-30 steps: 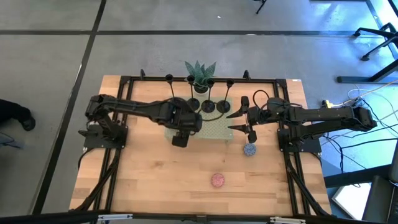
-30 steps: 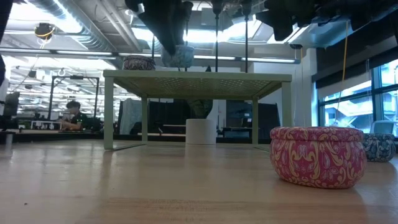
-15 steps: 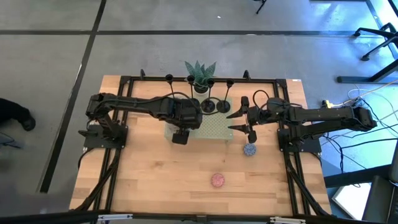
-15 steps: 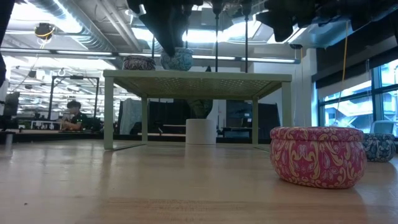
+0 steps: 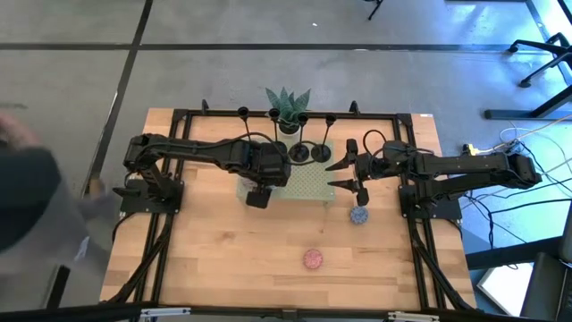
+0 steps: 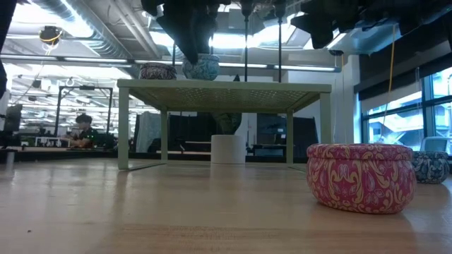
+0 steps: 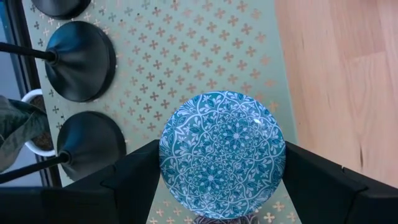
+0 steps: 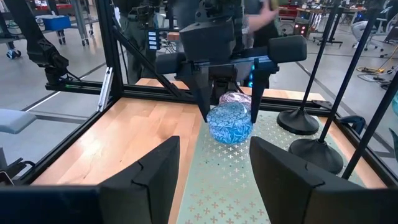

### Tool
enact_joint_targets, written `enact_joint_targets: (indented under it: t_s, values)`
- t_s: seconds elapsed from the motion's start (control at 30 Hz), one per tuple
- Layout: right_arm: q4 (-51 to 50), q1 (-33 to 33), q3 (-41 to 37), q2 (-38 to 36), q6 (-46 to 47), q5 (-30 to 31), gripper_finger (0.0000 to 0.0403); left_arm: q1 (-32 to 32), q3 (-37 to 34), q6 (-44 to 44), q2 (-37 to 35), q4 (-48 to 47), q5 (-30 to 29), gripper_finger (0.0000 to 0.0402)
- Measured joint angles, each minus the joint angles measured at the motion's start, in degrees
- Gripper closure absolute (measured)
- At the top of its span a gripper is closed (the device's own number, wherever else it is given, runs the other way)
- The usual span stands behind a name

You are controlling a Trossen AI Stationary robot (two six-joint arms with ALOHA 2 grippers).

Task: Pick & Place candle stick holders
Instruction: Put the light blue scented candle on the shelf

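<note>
Several black candle stick holders stand by their round bases (image 5: 298,154) on the far part of a green perforated shelf (image 5: 311,186). Three bases show in the left wrist view (image 7: 81,61) and two in the right wrist view (image 8: 298,121). My left gripper (image 5: 258,192) is over the shelf's left part, shut on a teal patterned round tin (image 7: 222,154). My right gripper (image 5: 340,174) is open and empty, level at the shelf's right end, its fingers pointing toward the left arm. My left gripper pinches the teal tin's round side wall (image 7: 166,163) between its two fingers, one on each opposite side. The fingers come from above, pointing down (image 8: 204,106). The tin sits upright with its bottom on the shelf top (image 6: 201,68).
A second dark tin (image 6: 157,70) sits on the shelf beside the teal one. A pink tin (image 5: 313,259) and a blue-white tin (image 5: 359,215) lie on the wooden table. A potted plant (image 5: 288,105) stands behind the shelf. A blurred person (image 5: 27,188) is at the table's left.
My left gripper has barely moved and still holds the teal tin. A person has come into the high view at the left.
</note>
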Motion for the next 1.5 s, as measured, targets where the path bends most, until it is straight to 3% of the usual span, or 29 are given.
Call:
enact_joint_targets:
  t_s: [1.23,1.5]
  values:
    - [0.0,0.0,0.0,0.0,-0.6,0.0,0.0203,2.5,0.1,1.6,2.6,-0.7,1.0,0.0095]
    - [0.0,0.0,0.0,0.0,-0.7,0.0,0.0204,2.1,0.1,1.2,2.6,-0.5,-1.2,0.0095]
